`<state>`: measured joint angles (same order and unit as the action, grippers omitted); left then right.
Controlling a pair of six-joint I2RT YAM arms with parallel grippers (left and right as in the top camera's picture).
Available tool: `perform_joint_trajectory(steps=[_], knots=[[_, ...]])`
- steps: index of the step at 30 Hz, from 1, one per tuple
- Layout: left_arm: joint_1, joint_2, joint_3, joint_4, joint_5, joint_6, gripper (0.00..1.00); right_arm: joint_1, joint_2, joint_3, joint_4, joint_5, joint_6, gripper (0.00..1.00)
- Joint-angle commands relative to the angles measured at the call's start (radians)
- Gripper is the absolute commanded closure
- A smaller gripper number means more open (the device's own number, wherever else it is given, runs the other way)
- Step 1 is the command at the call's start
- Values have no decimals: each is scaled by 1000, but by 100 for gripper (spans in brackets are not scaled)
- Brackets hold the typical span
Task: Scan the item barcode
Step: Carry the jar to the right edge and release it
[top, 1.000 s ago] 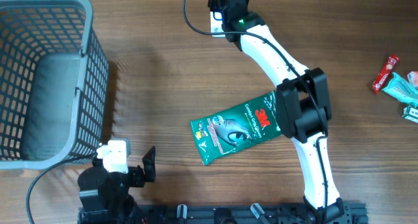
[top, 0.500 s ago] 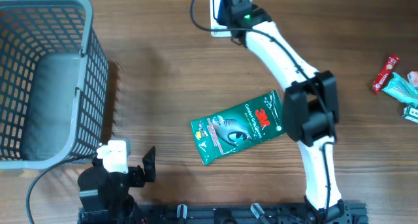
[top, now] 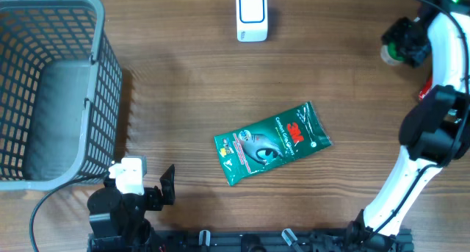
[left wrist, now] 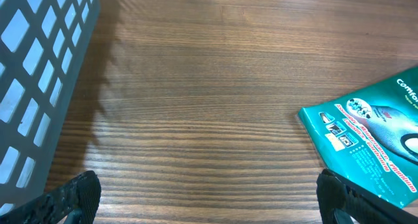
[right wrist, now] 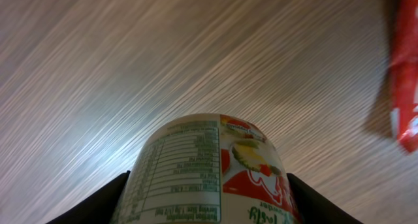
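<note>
Nearest the base: left gripper, jaws spread wide, empty. Mid-table: green packet, marked "3M". Far edge: white scanner. Far right: right gripper, jaws part open, clamping cup. Its label has a nutrition table and a pineapple picture. A second ago this gripper was over the scanner; it is now well apart from it. Cup's long axis runs along the fingers, away from the wrist.

The table holds one grey plastic basket, one white barcode scanner and one green 3M packet. There is one printed tub with a nutrition panel and fruit pictures, and one red wrapper can be made out near it. Two robot arms are in view, the left arm and the right arm.
</note>
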<state>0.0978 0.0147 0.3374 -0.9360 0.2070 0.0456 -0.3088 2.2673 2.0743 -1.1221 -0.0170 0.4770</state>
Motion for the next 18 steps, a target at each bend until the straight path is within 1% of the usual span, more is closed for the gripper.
perform_joint_trajectory(steps=[1,2,4,6,8,9,13,16,18], knots=[[-4,-4,-5,3,1,-9,0,-91,95,5,71,27,-32,40],[-4,-4,-5,3,1,-9,0,-116,122,5,97,34,-32,39],[-4,-4,-5,3,1,-9,0,-163,184,5,129,14,-32,40],[-4,-4,-5,3,1,-9,0,-177,196,5,147,16,-30,39],[-4,-4,-5,3,1,-9,0,-182,194,16,156,16,-31,5],[-4,-4,-5,3,1,-9,0,-182,193,47,140,14,-31,1],[-4,-4,-5,3,1,-9,0,-168,149,213,47,-105,-32,0],[-4,-4,-5,3,1,-9,0,-145,61,340,-41,-105,-31,0],[-4,-4,-5,3,1,-9,0,-117,-4,357,-97,-120,-24,0]])
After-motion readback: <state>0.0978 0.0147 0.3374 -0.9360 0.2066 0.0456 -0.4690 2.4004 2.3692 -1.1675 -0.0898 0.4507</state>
